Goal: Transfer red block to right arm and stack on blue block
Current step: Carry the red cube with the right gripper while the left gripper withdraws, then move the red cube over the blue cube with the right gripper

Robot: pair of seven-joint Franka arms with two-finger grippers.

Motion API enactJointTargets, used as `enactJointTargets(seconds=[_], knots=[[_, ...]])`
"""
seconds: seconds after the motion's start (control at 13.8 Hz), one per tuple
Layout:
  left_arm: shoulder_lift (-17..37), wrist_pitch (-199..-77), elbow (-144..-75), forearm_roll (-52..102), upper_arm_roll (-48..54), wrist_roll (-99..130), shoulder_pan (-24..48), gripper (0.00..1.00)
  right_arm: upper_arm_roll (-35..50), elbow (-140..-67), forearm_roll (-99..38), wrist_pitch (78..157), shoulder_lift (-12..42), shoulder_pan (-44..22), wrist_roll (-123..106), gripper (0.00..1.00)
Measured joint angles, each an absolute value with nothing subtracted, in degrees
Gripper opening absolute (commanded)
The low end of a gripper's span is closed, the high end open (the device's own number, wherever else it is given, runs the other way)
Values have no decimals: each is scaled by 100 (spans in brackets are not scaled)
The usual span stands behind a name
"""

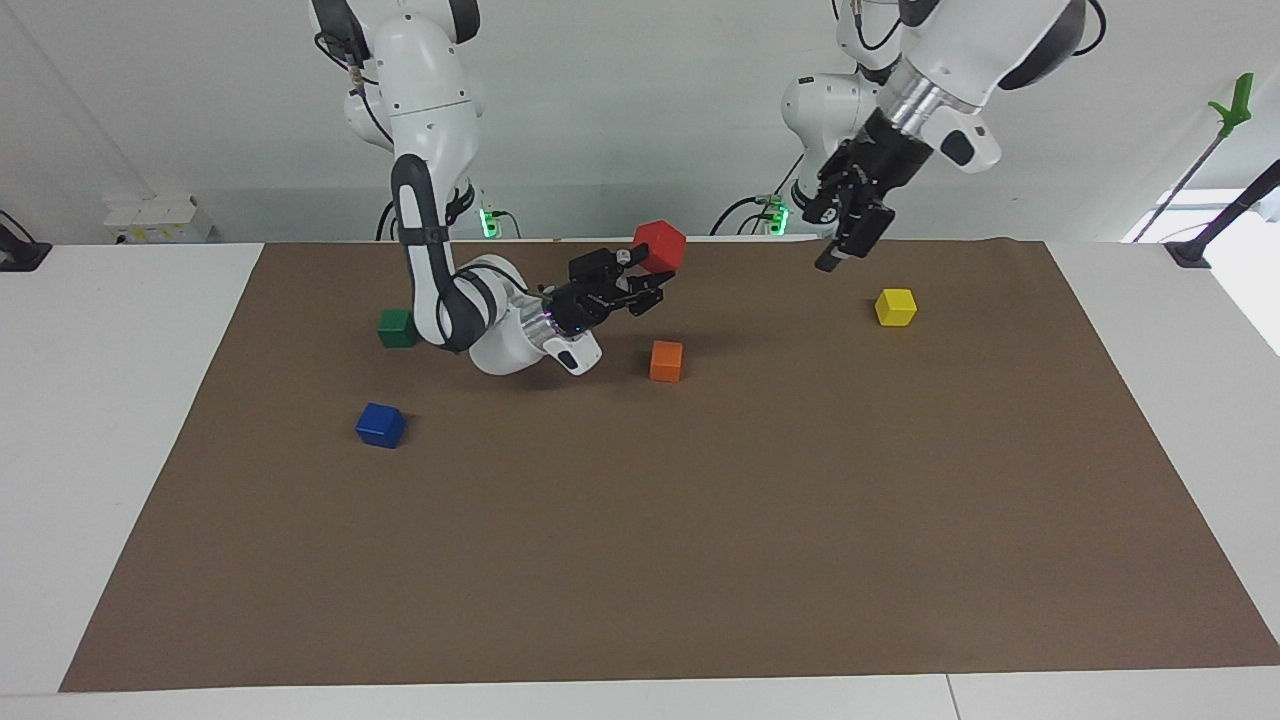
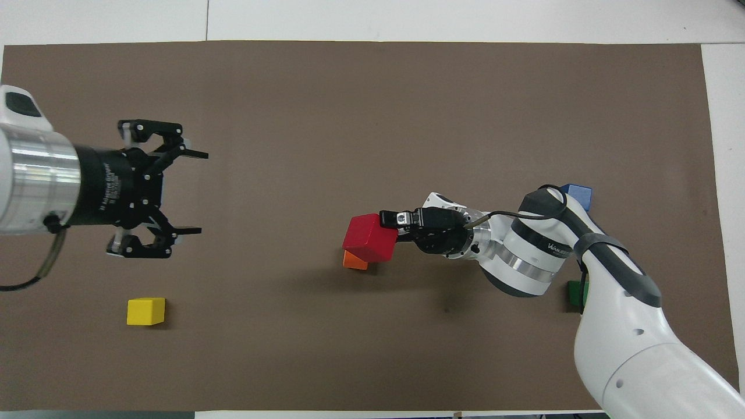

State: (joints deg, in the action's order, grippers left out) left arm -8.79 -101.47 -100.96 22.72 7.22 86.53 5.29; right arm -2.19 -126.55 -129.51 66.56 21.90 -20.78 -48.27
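The red block (image 1: 659, 246) (image 2: 369, 237) hangs in the air above the orange block (image 1: 666, 361), with my right gripper (image 1: 648, 272) (image 2: 391, 228) shut on it. The right arm is raised over the mat, its wrist tilted up. The blue block (image 1: 380, 425) rests on the mat toward the right arm's end; in the overhead view the right arm partly covers the blue block (image 2: 578, 193). My left gripper (image 1: 845, 250) (image 2: 202, 193) is open and holds nothing, raised over the mat near the yellow block (image 1: 895, 307).
A green block (image 1: 397, 327) sits beside the right arm's elbow, nearer to the robots than the blue one. Only a corner of the orange block (image 2: 355, 262) shows under the red one. The yellow block (image 2: 145, 311) lies at the left arm's end. A brown mat (image 1: 700, 550) covers the table.
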Motion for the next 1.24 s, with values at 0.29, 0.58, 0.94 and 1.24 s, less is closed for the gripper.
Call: enactJointTargets(seconds=[0.29, 0.58, 0.94, 1.24], knots=[[-878, -9950, -10103, 2010, 606, 6418, -130, 100, -237, -12480, -11839, 7194, 2081, -1566, -4692, 0], [-805, -9842, -10099, 1129, 586, 4344, -302, 100, -256, -12027, -10465, 7990, 1902, -1022, -4011, 0], [37, -8933, -9153, 303, 530, 2274, -491, 100, -263, -11300, -8401, 9141, 1595, -780, -2822, 0], [561, -8471, -8463, 154, 553, 1799, -480, 100, -271, -10738, -6444, 9499, 1463, -686, -1782, 0]])
